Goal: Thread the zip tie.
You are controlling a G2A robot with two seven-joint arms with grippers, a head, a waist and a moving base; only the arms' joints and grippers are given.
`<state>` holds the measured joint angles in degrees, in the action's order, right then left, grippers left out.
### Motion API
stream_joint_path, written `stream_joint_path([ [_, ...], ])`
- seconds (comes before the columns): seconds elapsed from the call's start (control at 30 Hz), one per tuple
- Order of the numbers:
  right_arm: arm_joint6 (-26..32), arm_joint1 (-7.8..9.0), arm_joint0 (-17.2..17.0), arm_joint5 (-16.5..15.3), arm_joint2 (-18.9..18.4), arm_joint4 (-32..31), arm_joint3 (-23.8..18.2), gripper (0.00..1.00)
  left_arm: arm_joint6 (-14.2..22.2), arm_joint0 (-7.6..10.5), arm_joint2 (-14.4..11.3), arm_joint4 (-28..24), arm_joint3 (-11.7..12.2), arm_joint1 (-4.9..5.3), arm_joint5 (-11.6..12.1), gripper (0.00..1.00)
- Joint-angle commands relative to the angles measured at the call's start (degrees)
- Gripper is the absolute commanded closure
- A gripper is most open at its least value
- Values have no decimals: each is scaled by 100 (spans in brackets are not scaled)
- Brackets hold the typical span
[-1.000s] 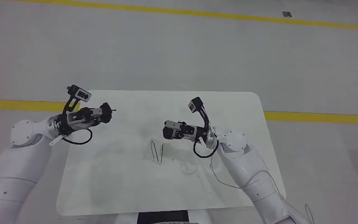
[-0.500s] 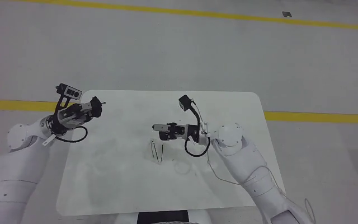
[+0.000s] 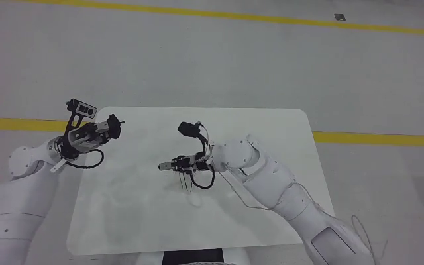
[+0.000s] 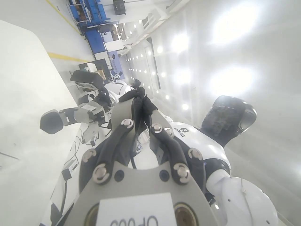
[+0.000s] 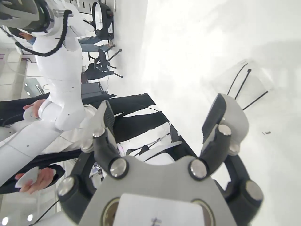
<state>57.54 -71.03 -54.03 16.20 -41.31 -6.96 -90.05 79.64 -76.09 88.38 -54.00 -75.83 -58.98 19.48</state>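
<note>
Top view. My right gripper (image 3: 163, 167) hangs low over the table (image 3: 278, 132), just beside the zip ties (image 3: 187, 180). They lie loose near the table's middle, a little toward my body. My left gripper (image 3: 115, 125) sits over the table's left edge, well apart from them.

Left wrist view. The left gripper (image 4: 140, 98) has its fingers pressed together at the tips. A thin dark strip (image 4: 134, 128) runs between them. It may be a tie, but I cannot tell.

Right wrist view. The right gripper (image 5: 162, 106) has its fingers spread wide, with nothing between them. Beyond the tips the zip ties (image 5: 242, 84) fan out flat, three thin black straps on what looks like a clear film (image 5: 261, 76). One shows its square head (image 5: 249, 70). A small dark scrap (image 5: 266, 132) lies apart on the bare table.

Step in hand, as I judge it: pick up one tie.
- Choose the outermost strap, so the pads do not catch two.
- Turn the wrist so the fingers straddle the strap crosswise, one pad on each side.
- Come right down to the surface before closing, since the straps are thin and lie flat, and pads closing high would likely pass over them.
- Grip close behind the head and leave its slot clear for the tail.
- The film may lift along with the tie, so raise it slowly.
</note>
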Motion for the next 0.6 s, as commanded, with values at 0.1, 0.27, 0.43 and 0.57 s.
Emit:
stream_joint_path([
  [0.1, -5, 1, -6, -4, 15, -35, -8, 0, 0, 0, 0, 0, 0, 0, 0, 100],
  [0.27, 329, -116, 406, 328, 577, -1051, 90, 0, 0, 0, 0, 0, 0, 0, 0, 100],
  [0.43, 603, -439, 747, 328, 875, -1558, 661, 0, 0, 0, 0, 0, 0, 0, 0, 100],
  [0.57, 899, -764, 843, 328, 882, -2075, 1179, 0, 0, 0, 0, 0, 0, 0, 0, 100],
])
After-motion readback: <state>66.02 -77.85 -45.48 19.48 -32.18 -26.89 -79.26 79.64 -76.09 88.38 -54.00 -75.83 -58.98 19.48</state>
